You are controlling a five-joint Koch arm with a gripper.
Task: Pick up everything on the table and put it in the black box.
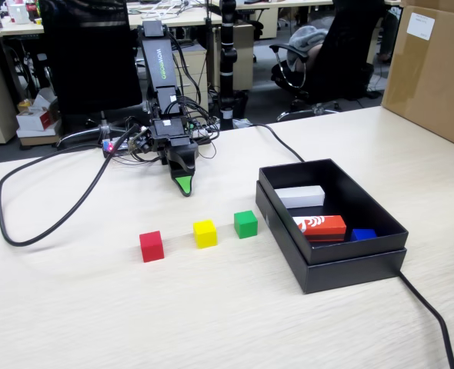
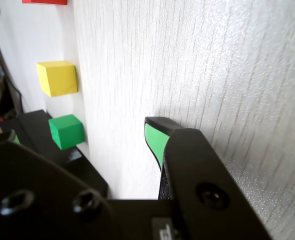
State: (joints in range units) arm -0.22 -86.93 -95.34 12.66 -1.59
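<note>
Three small cubes are seen in a row on the table (image 1: 96, 307) in the fixed view — the red cube (image 1: 151, 246) on the left, the yellow cube (image 1: 205, 233) in the middle, the green cube (image 1: 245, 224) on the right. The black box (image 1: 350, 269) is set just beside the green cube, at the right. A white block (image 1: 300, 196), an orange-red block (image 1: 320, 225) and a small blue thing (image 1: 362, 234) are seen inside it. The gripper (image 1: 184, 185) is pointed down at the table, behind the cubes and apart from them. Nothing is held by it — it is wide open, since both green tips are shown far apart in the wrist view.
</note>
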